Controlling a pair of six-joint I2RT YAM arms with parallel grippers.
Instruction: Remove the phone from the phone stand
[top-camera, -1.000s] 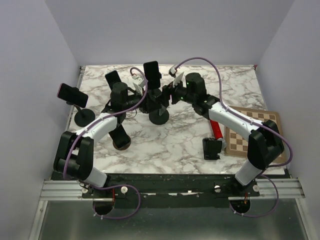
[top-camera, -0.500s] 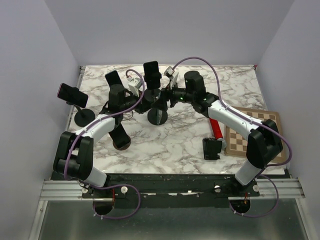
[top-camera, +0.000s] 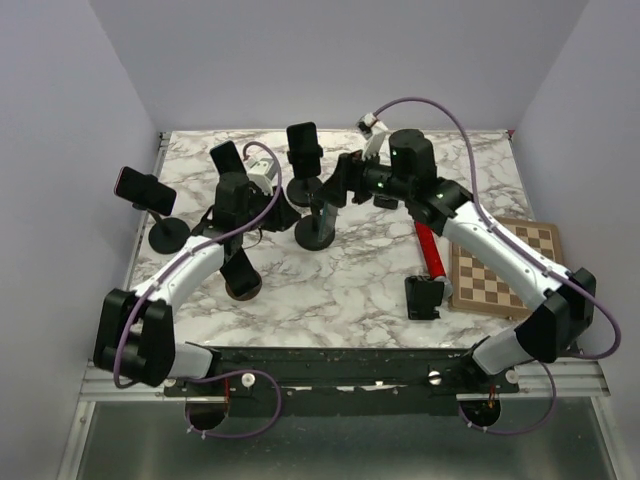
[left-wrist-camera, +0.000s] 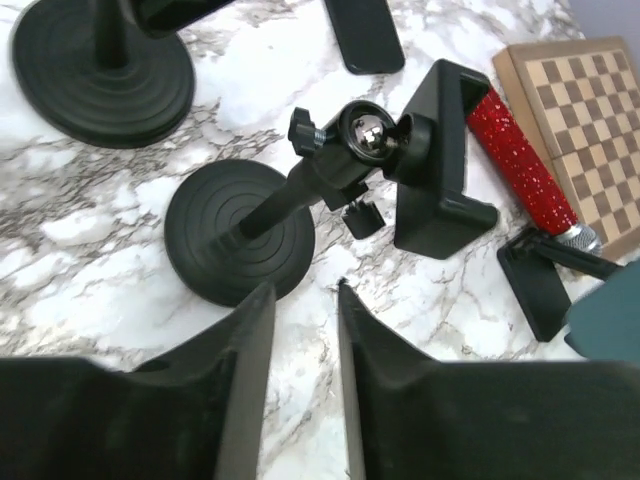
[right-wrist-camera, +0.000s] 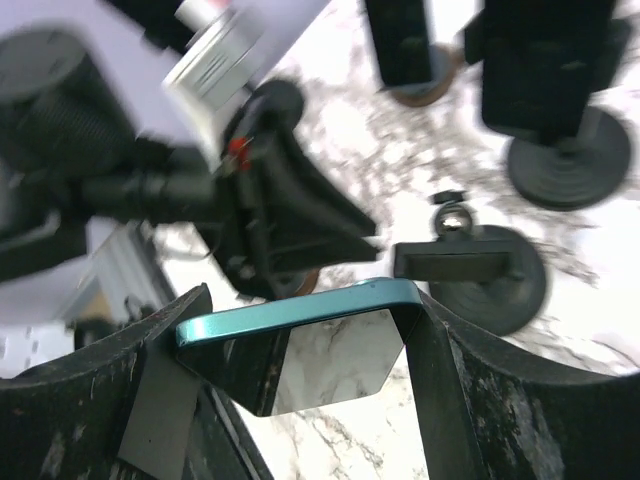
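Nearly done: phone (right-wrist-camera: 300, 311) is off phone stand (left-wrist-camera: 238, 228).
R gripper (right-wrist-camera: 300, 372) clamps it, clear of stand's empty clamp; L gripper (left-wrist-camera: 303, 292) a crack open, holds nothing, by stand base.

Both arms share one build: the left arm (top-camera: 190, 265) and the right arm (top-camera: 490, 245) have glossy white links between chunky black joint housings. A purple cable (top-camera: 418, 99) trails along each. A small green light (top-camera: 378, 182) glows on the right wrist. The left tool (left-wrist-camera: 302, 290) has matt black, wedge-shaped fingers (left-wrist-camera: 235, 400).
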